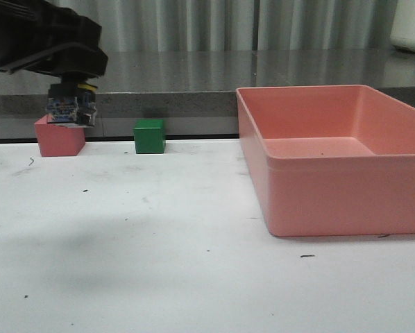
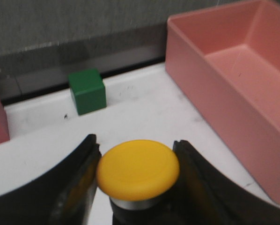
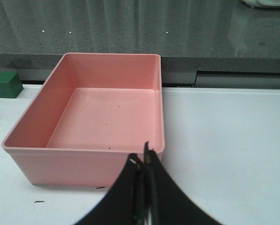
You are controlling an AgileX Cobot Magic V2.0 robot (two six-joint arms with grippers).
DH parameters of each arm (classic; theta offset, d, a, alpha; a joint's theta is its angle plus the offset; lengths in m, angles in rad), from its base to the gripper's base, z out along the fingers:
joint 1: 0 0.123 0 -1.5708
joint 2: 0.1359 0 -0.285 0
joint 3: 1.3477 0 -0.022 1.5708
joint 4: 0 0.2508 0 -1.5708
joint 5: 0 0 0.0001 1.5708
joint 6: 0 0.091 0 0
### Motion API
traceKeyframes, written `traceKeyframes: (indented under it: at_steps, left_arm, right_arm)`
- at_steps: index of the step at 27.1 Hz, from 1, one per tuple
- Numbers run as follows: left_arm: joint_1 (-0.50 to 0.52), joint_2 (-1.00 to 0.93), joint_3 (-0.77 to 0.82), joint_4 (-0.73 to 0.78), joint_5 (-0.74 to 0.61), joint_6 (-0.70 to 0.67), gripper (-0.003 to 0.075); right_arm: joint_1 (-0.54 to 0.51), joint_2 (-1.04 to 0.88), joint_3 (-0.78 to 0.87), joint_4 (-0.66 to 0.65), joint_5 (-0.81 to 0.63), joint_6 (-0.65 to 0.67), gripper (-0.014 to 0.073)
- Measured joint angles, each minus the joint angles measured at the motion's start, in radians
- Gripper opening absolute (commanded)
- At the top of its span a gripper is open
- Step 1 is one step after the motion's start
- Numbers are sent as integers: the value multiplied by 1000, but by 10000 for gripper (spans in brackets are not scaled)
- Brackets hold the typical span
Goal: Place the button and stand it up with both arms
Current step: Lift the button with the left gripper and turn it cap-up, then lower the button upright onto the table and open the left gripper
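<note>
The button (image 2: 138, 169) has a yellow mushroom cap and a silver collar. My left gripper (image 2: 136, 161) is shut on it, a finger on each side of the cap. In the front view the left gripper (image 1: 71, 111) holds the button (image 1: 70, 105) in the air at the far left, in front of the pink cube (image 1: 59, 138). My right gripper (image 3: 143, 161) is shut and empty, near the front corner of the pink bin (image 3: 84, 164). It does not show in the front view.
A green cube (image 1: 150, 136) stands at the back of the table, right of the pink cube; it also shows in the left wrist view (image 2: 87, 91). A large pink bin (image 1: 311, 198) fills the right side. A dark ledge runs along the back edge.
</note>
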Motion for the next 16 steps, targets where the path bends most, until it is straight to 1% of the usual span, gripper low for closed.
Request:
traceKeyframes:
  at_steps: [3,5,10,13,16]
  left_arm:
    - [36,-24,115,9,-204,7,170]
    - [57,-24,168,11,-277,9,170]
    - [134,-7,203,13,-325,11,169]
    - [189,77,203,13,-361,11,169]
    - [217,212,203,13,-462,11,169]
  right_arm:
    - [0,0,0,0,0,0,-62]
    - [0,0,0,0,0,0,-62]
    - [0,0,0,0,0,0,-62]
    - [0,0,0,0,0,0,-62]
    - [0,0,0,0,0,0,-62]
